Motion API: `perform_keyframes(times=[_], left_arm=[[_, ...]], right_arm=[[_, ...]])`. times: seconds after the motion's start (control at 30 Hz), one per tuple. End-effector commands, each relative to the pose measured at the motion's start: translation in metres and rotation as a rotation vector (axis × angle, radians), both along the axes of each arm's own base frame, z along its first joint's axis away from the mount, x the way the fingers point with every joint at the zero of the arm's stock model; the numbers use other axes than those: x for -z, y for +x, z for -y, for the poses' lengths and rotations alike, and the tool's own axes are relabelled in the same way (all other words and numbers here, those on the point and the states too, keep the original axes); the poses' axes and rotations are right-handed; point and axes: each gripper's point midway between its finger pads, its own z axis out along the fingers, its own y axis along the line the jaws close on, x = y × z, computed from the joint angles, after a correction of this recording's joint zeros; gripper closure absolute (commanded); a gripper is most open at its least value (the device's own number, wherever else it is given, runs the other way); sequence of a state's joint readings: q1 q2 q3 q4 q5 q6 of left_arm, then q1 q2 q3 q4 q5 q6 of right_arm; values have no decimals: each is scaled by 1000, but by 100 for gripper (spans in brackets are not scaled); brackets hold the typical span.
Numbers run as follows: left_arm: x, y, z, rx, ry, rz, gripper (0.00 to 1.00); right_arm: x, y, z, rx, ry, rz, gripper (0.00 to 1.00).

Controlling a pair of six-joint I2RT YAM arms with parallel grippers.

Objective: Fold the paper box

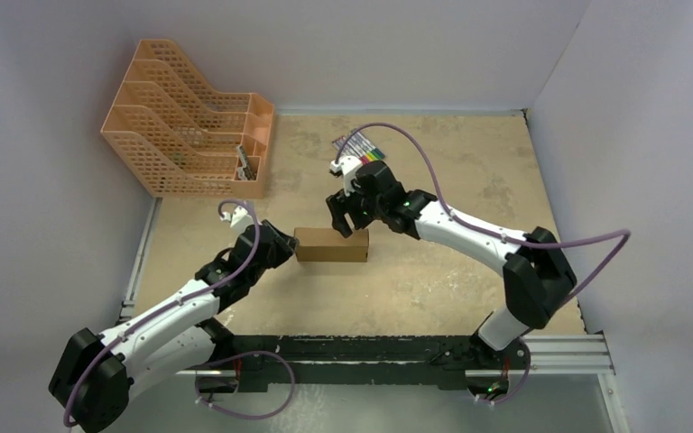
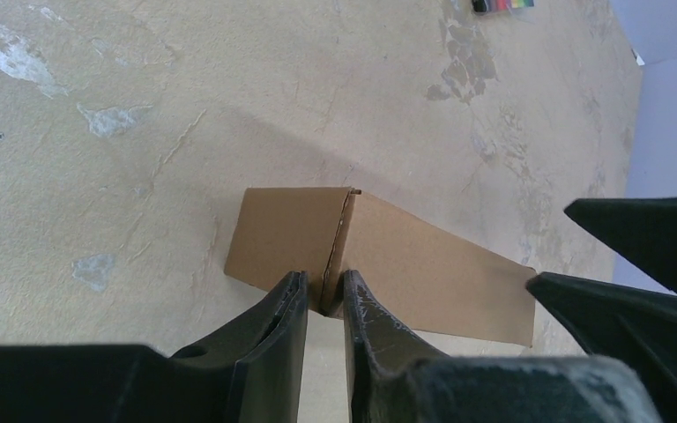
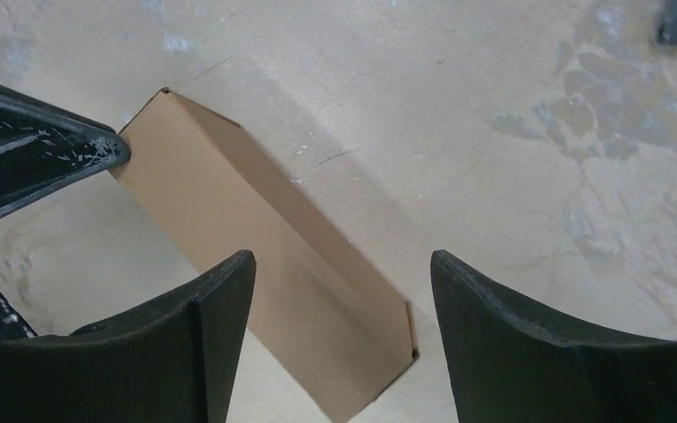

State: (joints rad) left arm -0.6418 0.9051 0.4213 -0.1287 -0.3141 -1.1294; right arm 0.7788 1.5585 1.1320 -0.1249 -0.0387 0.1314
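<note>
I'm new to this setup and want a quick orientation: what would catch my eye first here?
A small brown paper box lies at the middle of the table, attended from both ends: the left gripper pinches the edge at its left end, while the right gripper hangs open above its right end. Next, the orange mesh file rack stands out in the far left corner.
</note>
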Motion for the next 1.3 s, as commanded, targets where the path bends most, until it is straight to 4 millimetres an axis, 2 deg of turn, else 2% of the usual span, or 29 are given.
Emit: perform_keyframes(times=[0.0,0.23,0.33,0.43,0.57,0.67,0.83,0.93,1.0,1.17,1.27], left_arm=[[40,-29,-13,63,114,-124,79],[38,-31,-13,60,86,-107,78],[27,-29,-15,51,83,-88,75],[6,-25,-19,29,90,-46,63],[-25,-20,-34,-23,129,13,48],[-48,-19,-49,-69,167,57,43],[-63,-21,-72,-128,246,83,31],[-65,-23,-91,-197,312,77,16],[-71,-22,-101,-243,340,92,10],[-87,-18,-117,-321,377,130,4],[-94,-17,-124,-344,410,137,2]], right_arm=[[11,-17,-19,-246,-80,-15,25],[42,-61,-37,-363,-173,-63,30],[54,-79,-40,-369,-247,-50,34],[66,-95,-39,-369,-296,-47,37],[77,-106,-35,-339,-359,-22,41],[84,-104,-26,-310,-409,2,42],[82,-99,-6,-202,-446,7,42],[67,-86,6,-120,-419,43,40],[57,-78,14,-76,-378,39,37],[23,-54,30,41,-255,45,31],[7,-33,52,138,-201,54,25]])
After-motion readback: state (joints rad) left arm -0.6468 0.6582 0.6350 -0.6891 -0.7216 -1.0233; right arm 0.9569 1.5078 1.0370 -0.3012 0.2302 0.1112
